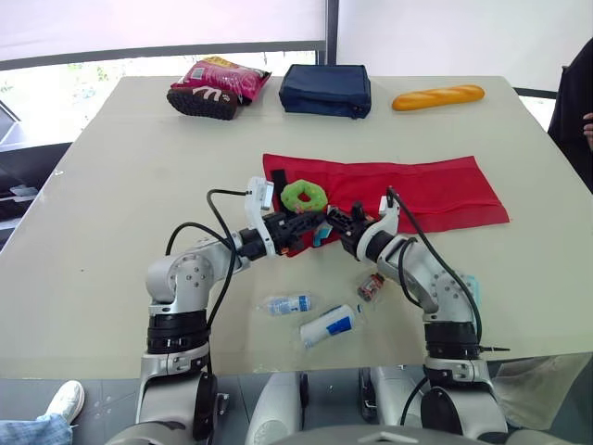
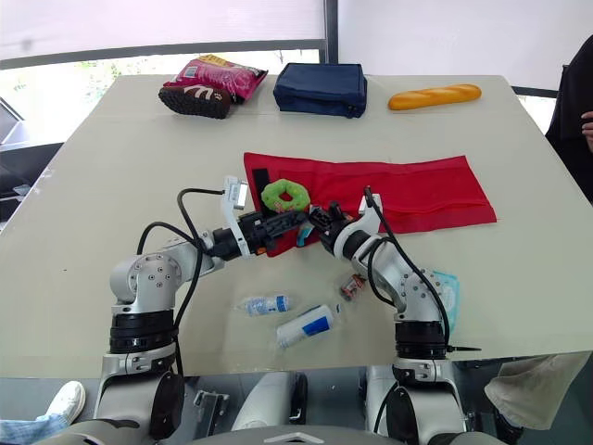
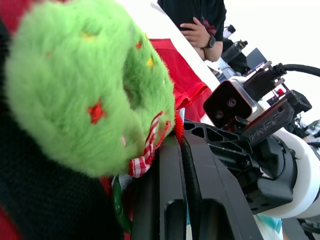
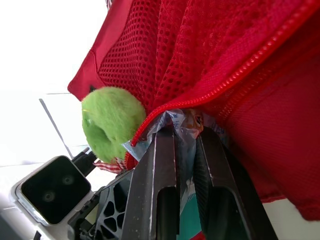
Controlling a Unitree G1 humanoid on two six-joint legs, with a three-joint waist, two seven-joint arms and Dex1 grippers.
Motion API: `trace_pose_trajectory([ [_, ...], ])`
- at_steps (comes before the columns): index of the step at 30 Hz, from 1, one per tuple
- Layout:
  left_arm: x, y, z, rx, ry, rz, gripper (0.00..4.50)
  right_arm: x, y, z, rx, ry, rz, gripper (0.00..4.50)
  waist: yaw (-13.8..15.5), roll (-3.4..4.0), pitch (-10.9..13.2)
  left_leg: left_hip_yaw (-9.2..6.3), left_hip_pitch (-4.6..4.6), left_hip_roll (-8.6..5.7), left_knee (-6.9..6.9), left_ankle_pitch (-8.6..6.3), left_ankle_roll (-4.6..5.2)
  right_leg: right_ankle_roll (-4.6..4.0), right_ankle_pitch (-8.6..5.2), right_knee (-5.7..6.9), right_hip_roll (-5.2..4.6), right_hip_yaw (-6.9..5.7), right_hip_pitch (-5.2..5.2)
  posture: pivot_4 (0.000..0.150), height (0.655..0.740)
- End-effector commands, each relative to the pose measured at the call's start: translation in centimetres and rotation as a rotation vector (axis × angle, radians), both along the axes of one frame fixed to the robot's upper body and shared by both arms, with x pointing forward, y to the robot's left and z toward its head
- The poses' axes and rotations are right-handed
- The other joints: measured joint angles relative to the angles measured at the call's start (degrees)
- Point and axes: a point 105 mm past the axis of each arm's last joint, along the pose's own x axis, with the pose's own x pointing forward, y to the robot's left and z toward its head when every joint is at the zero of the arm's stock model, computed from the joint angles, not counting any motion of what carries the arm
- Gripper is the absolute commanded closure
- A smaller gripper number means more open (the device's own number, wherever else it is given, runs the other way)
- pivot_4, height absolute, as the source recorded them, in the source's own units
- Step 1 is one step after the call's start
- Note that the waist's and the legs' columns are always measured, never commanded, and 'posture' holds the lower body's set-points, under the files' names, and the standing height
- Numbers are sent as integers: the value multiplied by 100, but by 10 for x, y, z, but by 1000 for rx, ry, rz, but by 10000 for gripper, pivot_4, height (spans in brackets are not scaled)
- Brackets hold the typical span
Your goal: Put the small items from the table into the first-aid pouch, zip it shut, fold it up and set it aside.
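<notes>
The pale table (image 1: 111,185) stood in front of a bright window (image 1: 83,79). The red pouch (image 1: 426,190) lay unfolded across the table's middle, its long axis running from the robot's left to its right. Beyond the pouch, along the far edge, sat a pink snack bag (image 1: 218,86), a navy bag (image 1: 325,90) and a bread loaf (image 1: 437,96). A person (image 1: 576,93) stood beyond the pouch's right end.

Both arms were bent inward and met at the pouch's near left corner. The left gripper (image 1: 306,225) reached in from the left, its fingers pinched on the pouch's edge just under the green plush ring (image 1: 303,196) that rested on the pouch's left end. The right gripper (image 1: 341,222) faced it, fingers clamped on a clear packet (image 4: 185,125) at the open zipper mouth.

On the near side of the pouch lay a small bottle (image 1: 285,304), a white tube (image 1: 330,326) and a brown vial (image 1: 371,286), all apart from it.
</notes>
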Motion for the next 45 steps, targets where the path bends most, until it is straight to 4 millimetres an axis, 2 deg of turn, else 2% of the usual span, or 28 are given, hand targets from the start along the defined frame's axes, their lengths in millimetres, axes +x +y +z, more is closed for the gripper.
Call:
trace_pose_trajectory([
  [1,-13,-20,17,-63,-52,-106,45000,-2,19,18,13,-75,49,44399,1,0,0,0,0,0,0,0,0,0,0,-1,0,0,0,1500,7134],
  [6,-14,-21,18,-76,-47,-110,45000,-13,31,22,-76,-175,150,44399,-3,0,0,1,-1,-1,0,0,0,0,1,-2,-1,1,0,1500,7134],
  [9,-14,-21,18,-79,-46,-109,45000,-20,35,17,-173,-227,210,44399,-1,0,0,0,0,0,0,0,0,-1,1,-2,0,-1,0,1500,7134],
  [14,-19,-25,17,-89,-41,-131,45000,-10,29,19,-138,-198,136,44399,-3,0,0,0,0,0,-1,0,0,-1,1,-2,0,0,0,1500,7134],
  [16,-21,-27,16,-94,-38,-140,45000,-4,25,22,-97,-185,92,44399,-3,0,0,-1,0,0,-1,0,0,-1,1,-2,0,-1,0,1500,7134],
  [20,-24,-27,14,-100,-30,-141,45000,9,18,43,118,-118,-22,44399,14,0,0,0,0,0,-1,0,0,-1,1,-4,-2,0,2,1500,7134],
  [29,-28,-34,10,-120,-13,-144,45000,17,14,71,480,56,-93,44399,1,0,0,-2,-2,-7,-2,0,0,-2,1,-5,0,12,2,1500,7134],
  [39,-27,-38,10,-142,-3,-137,45000,30,7,79,514,109,-224,44399,-4,0,0,1,-2,-7,-2,0,0,-1,1,-5,5,19,2,1500,7134],
  [42,-27,-41,11,-156,0,-137,45000,38,-3,86,551,115,-321,44399,5,0,0,-1,-2,-7,-1,0,0,-1,1,-6,29,55,2,1500,7134],
  [45,-27,-43,12,-162,0,-134,45000,36,1,90,506,96,-302,44399,-6,0,0,-4,-5,-6,-1,0,0,0,1,-10,48,79,2,1500,7134],
])
